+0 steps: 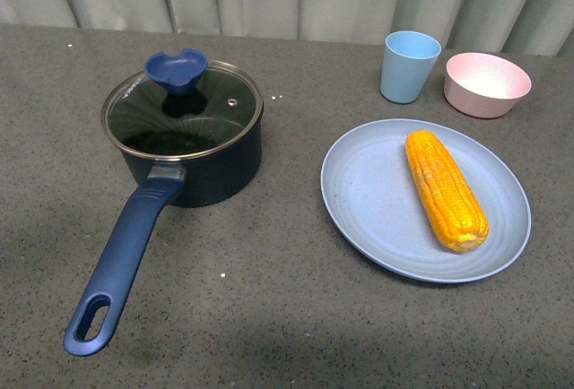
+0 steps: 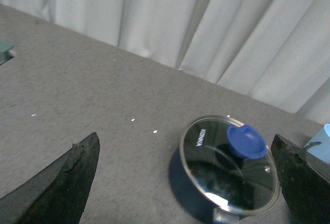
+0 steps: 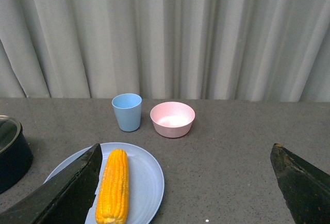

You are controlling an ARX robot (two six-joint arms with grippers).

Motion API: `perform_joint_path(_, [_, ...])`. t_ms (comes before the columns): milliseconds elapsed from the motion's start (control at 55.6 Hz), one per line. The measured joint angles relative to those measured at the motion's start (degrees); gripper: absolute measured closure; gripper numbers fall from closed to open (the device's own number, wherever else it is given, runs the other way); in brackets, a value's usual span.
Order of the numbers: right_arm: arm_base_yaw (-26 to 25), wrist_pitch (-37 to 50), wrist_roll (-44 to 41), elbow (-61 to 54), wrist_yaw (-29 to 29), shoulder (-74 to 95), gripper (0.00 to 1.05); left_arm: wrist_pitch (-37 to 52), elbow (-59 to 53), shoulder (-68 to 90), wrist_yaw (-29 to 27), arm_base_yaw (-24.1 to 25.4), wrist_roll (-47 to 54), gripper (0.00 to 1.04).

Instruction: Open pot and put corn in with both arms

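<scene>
The navy pot [image 1: 193, 160] stands at the table's left, its long handle [image 1: 121, 259] pointing toward the front. A glass lid [image 1: 184, 111] with a blue knob [image 1: 177, 71] covers it. The corn [image 1: 445, 188] lies on a light-blue plate [image 1: 363, 196] at the right. Neither arm shows in the front view. In the left wrist view my left gripper [image 2: 188, 182] is open and empty, with the lidded pot [image 2: 227, 170] and its knob [image 2: 246, 141] between its fingers, some way off. In the right wrist view my right gripper [image 3: 185, 188] is open and empty, with the corn [image 3: 114, 185] by one finger.
A light-blue cup [image 1: 410, 66] and a pink bowl [image 1: 487, 84] stand behind the plate, near the table's back edge. They also show in the right wrist view: the cup [image 3: 127, 111] and the bowl [image 3: 172, 118]. Grey curtains hang behind the grey table [image 1: 269, 308].
</scene>
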Motion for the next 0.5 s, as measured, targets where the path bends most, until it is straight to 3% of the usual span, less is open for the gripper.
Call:
perform_joint_path(144, [0.0,0.0,0.0,0.0,0.0,0.0,0.09,5.7,10.7,19.4,2.1,-4.8,0.0,0.07])
perform_joint_path(503, [0.0,0.0,0.0,0.0,0.0,0.0,0.09,4.5,27.6,40.8,6.6,-7.1,3.5,0.07])
